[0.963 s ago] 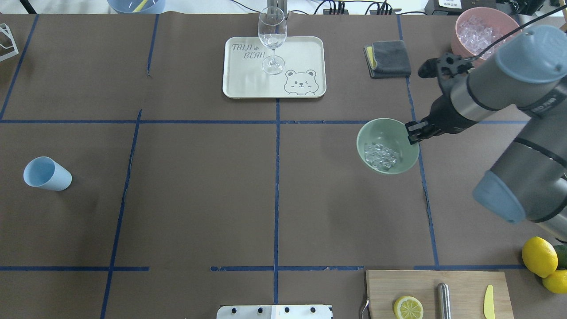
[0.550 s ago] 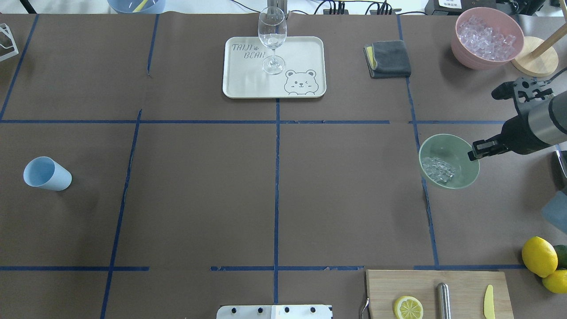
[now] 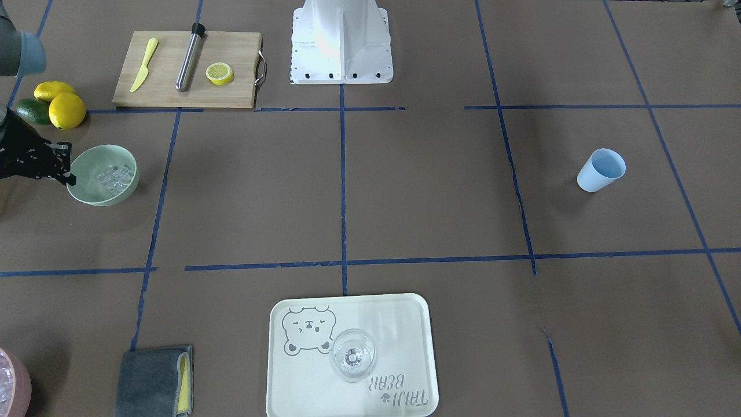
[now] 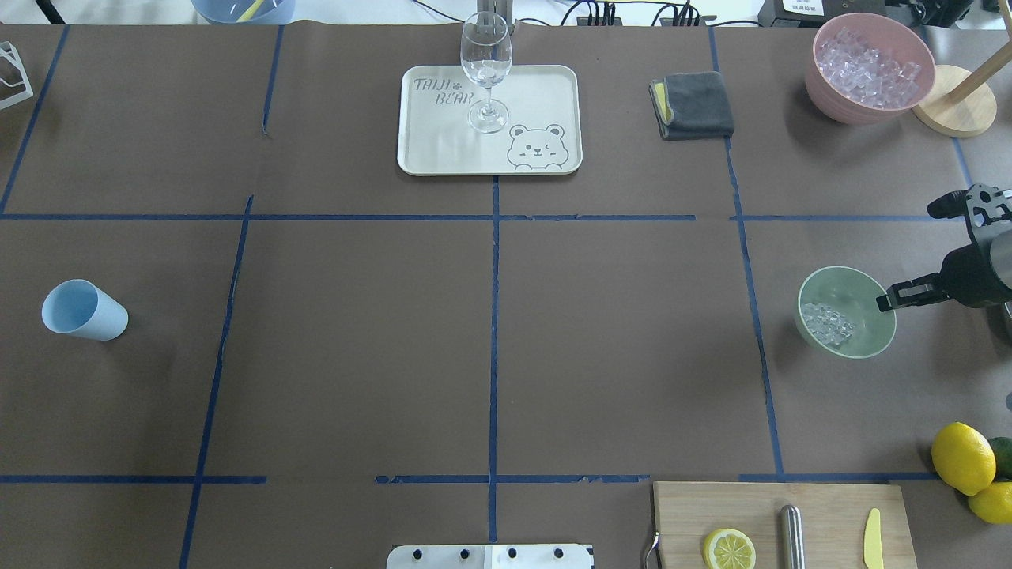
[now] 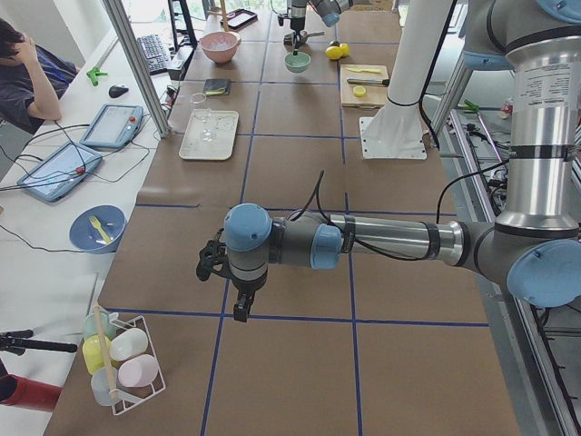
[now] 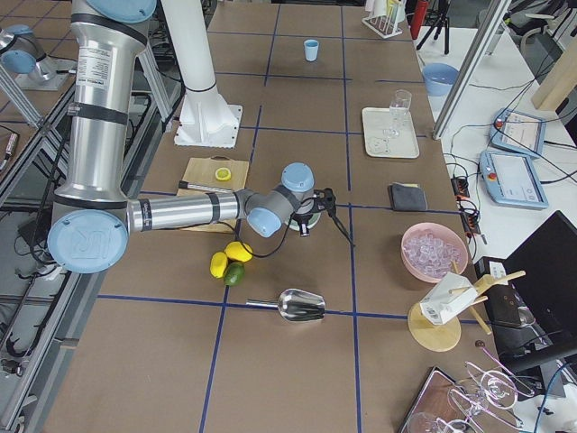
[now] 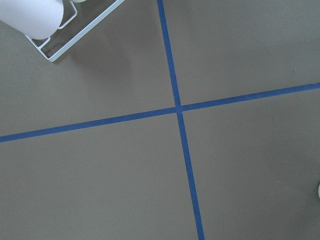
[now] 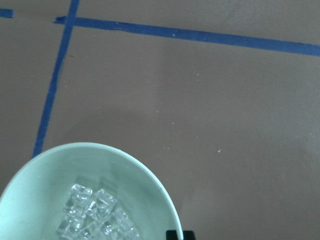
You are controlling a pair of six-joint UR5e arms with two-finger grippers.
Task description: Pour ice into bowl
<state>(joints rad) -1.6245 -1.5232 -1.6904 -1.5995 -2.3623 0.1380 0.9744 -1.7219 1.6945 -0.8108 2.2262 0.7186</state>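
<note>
Just beyond the cutting board [image 4: 743, 506], on the far side from the robot's base, I see my right claw [image 4: 887, 301] pinching the rim of the green bowl [image 4: 847, 288]. The ice [image 4: 826, 324] lies clustered in the bowl's bottom, on the side away from the claw. My left claw [image 5: 239, 313] hangs over the surface [image 4: 490, 316], well apart from the board. I cannot tell whether it is spread or pressed together.

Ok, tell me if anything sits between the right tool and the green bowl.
Nothing visible does. The right tool is clamped on the rim of the bowl, on the side away from the ice lying inside.
</note>
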